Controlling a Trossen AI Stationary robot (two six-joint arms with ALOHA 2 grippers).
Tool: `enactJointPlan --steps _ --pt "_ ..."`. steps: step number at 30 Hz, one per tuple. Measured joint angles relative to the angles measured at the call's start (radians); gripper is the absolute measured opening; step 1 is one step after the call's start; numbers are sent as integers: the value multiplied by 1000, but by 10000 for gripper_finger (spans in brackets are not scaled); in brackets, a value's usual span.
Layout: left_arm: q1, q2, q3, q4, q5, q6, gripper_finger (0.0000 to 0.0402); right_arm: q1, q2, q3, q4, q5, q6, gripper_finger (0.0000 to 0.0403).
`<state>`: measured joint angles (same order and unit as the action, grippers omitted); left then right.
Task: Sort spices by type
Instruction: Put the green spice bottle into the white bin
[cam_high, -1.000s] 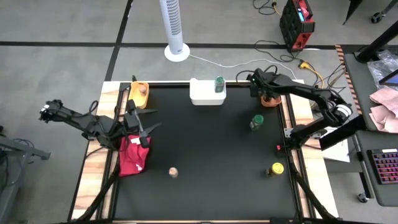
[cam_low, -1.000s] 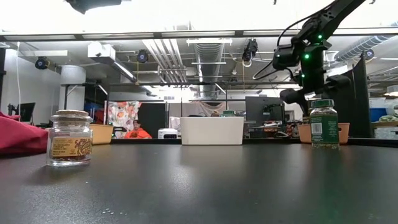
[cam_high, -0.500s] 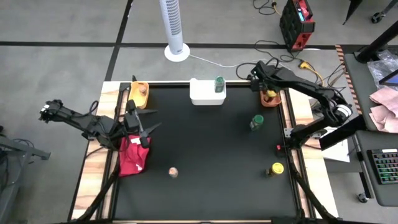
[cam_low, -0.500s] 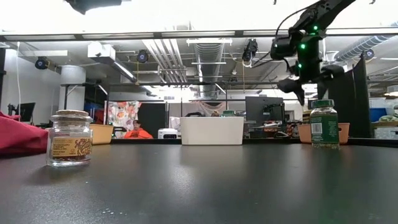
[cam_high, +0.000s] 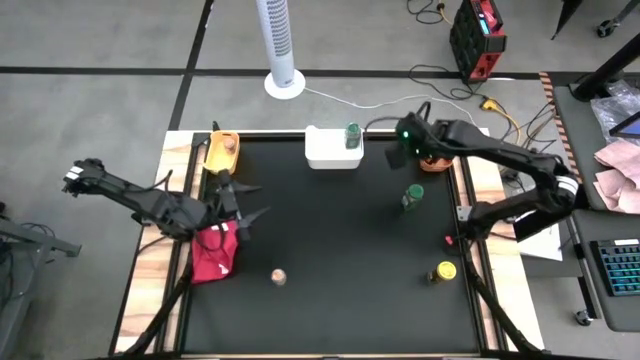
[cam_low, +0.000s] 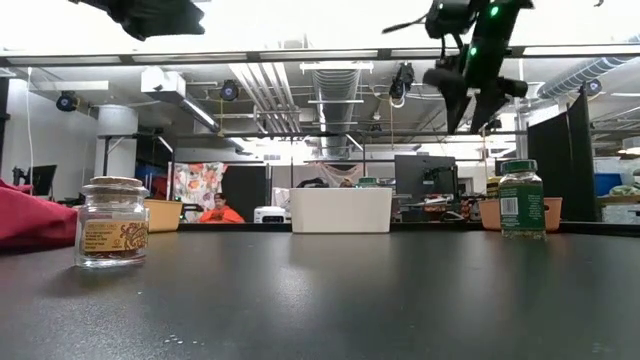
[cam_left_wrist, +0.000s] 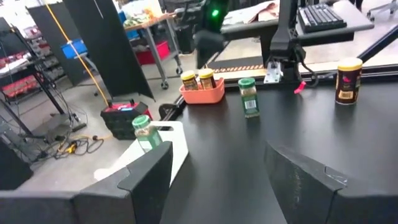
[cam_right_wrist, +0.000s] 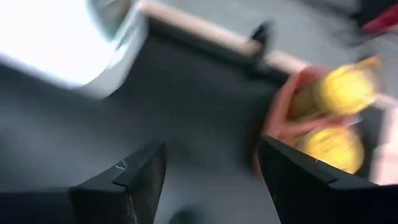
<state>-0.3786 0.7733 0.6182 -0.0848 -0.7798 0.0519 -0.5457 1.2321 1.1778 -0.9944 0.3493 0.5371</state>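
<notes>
Hovering high over desk (cam_high: 330, 250) far edge, right gripper (cam_right_wrist: 211, 180) – jaws apart, empty – beside orange tray (cam_high: 436, 161) holding two yellow-lidded jars (cam_left_wrist: 198, 79). Left gripper (cam_left_wrist: 217, 180) above red cloth (cam_high: 212, 252), jaws apart, empty. Green-lidded jar (cam_high: 352, 135) in white tray (cam_high: 325, 150); another (cam_high: 412, 196) loose – also yellow-lidded jar (cam_high: 443, 271) and cork-lidded jar (cam_low: 112, 221).

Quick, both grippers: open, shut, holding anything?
Left gripper: open, empty, above the red cloth.
Right gripper: open, empty, beside the orange tray.
</notes>
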Motion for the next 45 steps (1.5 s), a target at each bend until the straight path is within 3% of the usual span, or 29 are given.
enactJointPlan --steps 5,15,24,35,45 --pt "0 31 0 6 -1 -34 236 124 -22 0 -107 -96 105 247" --pt "0 49 0 39 -4 -40 236 267 -20 -9 -334 -121 298 270" --pt "0 50 0 40 -5 -40 236 284 -20 -140 -282 -112 354 283" --pt "0 63 0 40 -4 -48 236 251 -11 -231 -148 -62 343 263" --pt "0 77 0 41 -4 -63 236 244 0 -304 -72 -88 338 259"
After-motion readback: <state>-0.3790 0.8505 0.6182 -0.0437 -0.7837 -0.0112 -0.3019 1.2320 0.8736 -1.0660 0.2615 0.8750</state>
